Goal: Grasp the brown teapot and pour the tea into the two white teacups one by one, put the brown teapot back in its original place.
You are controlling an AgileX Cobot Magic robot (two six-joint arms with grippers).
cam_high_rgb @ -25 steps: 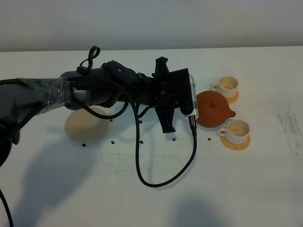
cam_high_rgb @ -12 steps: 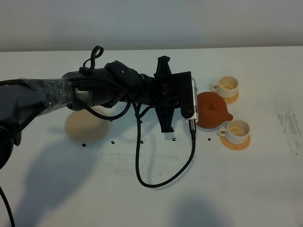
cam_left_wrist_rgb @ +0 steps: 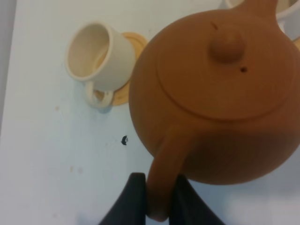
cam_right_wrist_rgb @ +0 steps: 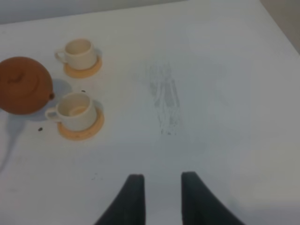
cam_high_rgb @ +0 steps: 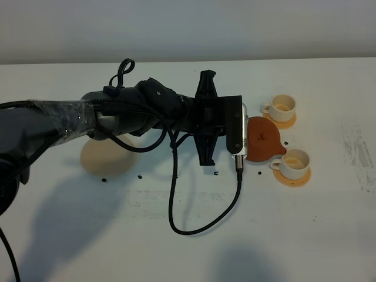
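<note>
From my station the tabletop (cam_high_rgb: pixel 176 247) read as plain matt white, backed by a pale grey wall (cam_high_rgb: pixel 188 29). A patch of grey scuff marks (cam_high_rgb: pixel 355 153) marred the surface well beyond the brown clay teapot (cam_high_rgb: pixel 264 138), on its spout side. A few dark specks (cam_high_rgb: pixel 141 175) lay scattered on the other side of the teapot, toward its handle. One more speck (cam_left_wrist_rgb: pixel 124 139) sat just beside the pot in the left wrist view. Soft shadows of the rig fell across the near part of the tabletop.

The left arm (cam_high_rgb: pixel 117 114) reached across, a black cable (cam_high_rgb: pixel 205 217) looping down from it onto the surface. I saw the left end effector (cam_left_wrist_rgb: pixel 159 187) clamped on the teapot's loop handle, one dark finger on each side of it. The lid was seated on the pot. Its spout pointed at the first white teacup (cam_high_rgb: pixel 294 161) and ended just beside its rim. A shadow under the pot in the right wrist view suggested it was off the surface.

The second white teacup (cam_high_rgb: pixel 282 107) stood near the teapot's flank. Each cup rested on one of the orange-tan coasters (cam_high_rgb: pixel 292 178). The pale beige coaster (cam_high_rgb: pixel 108 154) lay bare, well apart from the teapot and partly under the arm.

The right end effector (cam_right_wrist_rgb: pixel 162 183) hung over bare tabletop away from the teapot, its fingers slightly parted and holding nothing.
</note>
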